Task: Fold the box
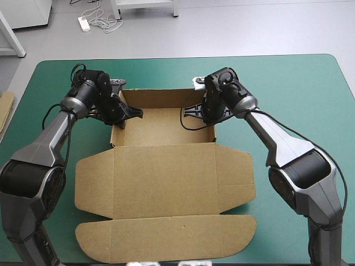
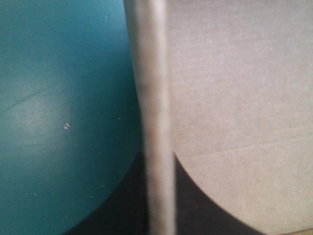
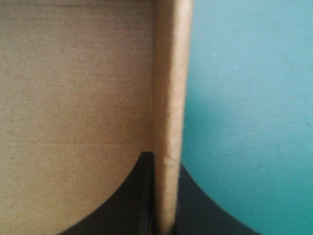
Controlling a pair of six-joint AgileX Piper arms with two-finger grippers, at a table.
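Observation:
The brown box (image 1: 166, 183) lies in the middle of the table as an open tray at its far end, with the lid and its flaps flat toward the near edge. My left gripper (image 1: 120, 113) is shut on the box at the tray's left wall. In the left wrist view that wall (image 2: 155, 88) runs edge-on between the black fingers (image 2: 195, 205), board floor on one side and cover on the other. My right gripper (image 1: 207, 113) is shut on the box at the tray's right wall (image 3: 169, 88), which stands upright between its fingers (image 3: 132, 200).
The teal-green cover (image 1: 294, 94) lies bare to the right of the box and beyond its far wall. An edge of more brown board (image 1: 5, 108) shows at the table's left edge.

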